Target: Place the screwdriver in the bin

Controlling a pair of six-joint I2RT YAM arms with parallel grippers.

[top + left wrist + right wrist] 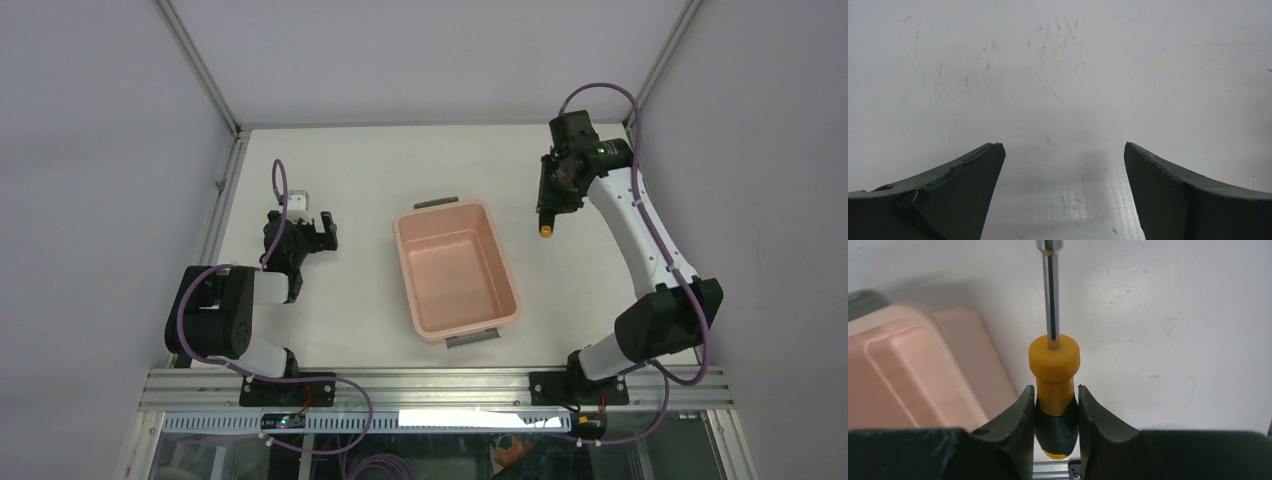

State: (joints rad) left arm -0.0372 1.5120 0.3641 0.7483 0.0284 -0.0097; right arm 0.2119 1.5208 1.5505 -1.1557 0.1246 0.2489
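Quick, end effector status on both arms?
Left end effector: open, holding nothing.
Right end effector: closed on the screwdriver.

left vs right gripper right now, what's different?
The left gripper is open, with only bare table between its fingers; the right gripper is shut on the screwdriver handle. The left gripper sits left of the bin; the right gripper sits to its right, nearer the far end. Shared: both are dark two-finger grippers, and neither is over the bin.
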